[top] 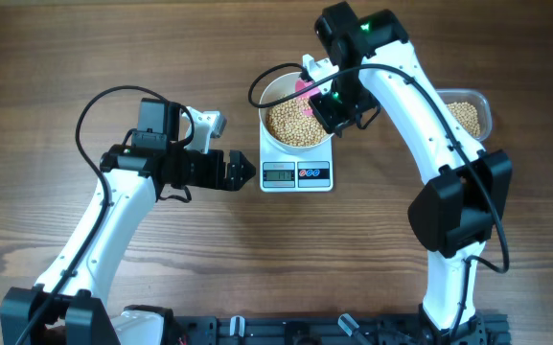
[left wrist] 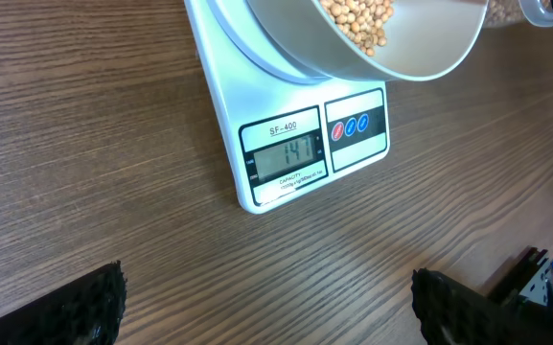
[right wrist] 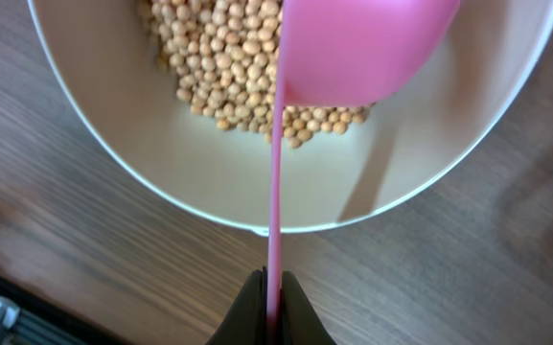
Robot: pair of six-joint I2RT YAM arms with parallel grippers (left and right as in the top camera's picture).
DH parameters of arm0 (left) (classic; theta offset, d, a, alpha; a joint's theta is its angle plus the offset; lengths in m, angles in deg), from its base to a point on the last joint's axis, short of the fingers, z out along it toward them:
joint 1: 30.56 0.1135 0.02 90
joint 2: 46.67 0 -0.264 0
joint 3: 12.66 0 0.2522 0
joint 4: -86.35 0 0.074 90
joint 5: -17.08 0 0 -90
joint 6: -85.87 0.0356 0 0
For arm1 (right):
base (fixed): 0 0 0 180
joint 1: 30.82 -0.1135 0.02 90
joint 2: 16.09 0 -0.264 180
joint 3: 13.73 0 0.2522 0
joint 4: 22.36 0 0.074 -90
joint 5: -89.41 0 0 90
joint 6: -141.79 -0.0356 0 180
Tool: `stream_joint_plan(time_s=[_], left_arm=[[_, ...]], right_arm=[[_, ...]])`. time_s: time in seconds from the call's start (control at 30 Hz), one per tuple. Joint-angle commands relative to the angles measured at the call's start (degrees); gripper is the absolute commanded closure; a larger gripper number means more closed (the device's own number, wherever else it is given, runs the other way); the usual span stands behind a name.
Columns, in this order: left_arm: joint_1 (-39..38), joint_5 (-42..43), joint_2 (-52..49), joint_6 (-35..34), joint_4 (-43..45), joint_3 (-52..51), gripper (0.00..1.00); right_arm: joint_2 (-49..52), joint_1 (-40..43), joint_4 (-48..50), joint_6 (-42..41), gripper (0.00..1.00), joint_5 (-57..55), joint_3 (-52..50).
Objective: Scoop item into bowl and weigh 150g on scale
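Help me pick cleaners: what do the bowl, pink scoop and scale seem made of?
Bowl: smooth white with a soft sheen, likely glazed ceramic or melamine; cannot tell which. Scoop: plastic, by its even matte pink and thin moulded handle. Scale: white plastic casing, slightly glossy, rounded moulded edges.

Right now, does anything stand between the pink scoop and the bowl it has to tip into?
Nothing visible does. The pink scoop, its handle pinched by the right gripper with jaws shut, hangs directly over the open bowl, above the beans lying inside. The bowl sits on the scale.
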Motion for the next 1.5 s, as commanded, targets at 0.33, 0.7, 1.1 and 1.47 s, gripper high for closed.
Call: stream_joint_plan(time_s=[0.33,0.7,1.1,1.47], left_arm=[[-0.15,-0.37,-0.22,1.16,0.17,1.09,0.0],[-0.15,-0.37,-0.22,1.16,0.17,1.09,0.0],[-0.15,-0.37,-0.22,1.16,0.2,1.09,0.0],[-0.15,-0.37,-0.22,1.16,0.2,1.09,0.0]], right_arm=[[-2.21,-0.15,0.44,-0.9,0.96,-1.9,2.25],[-2.29,-0.76,0.35,-1.95,0.96,-4.0,2.23],[-2.34,-1.14,-0.74,-3.3,0.96,-2.25,2.25],[-2.34,-1.14,-0.28,-2.93,0.96,-2.91,2.23]])
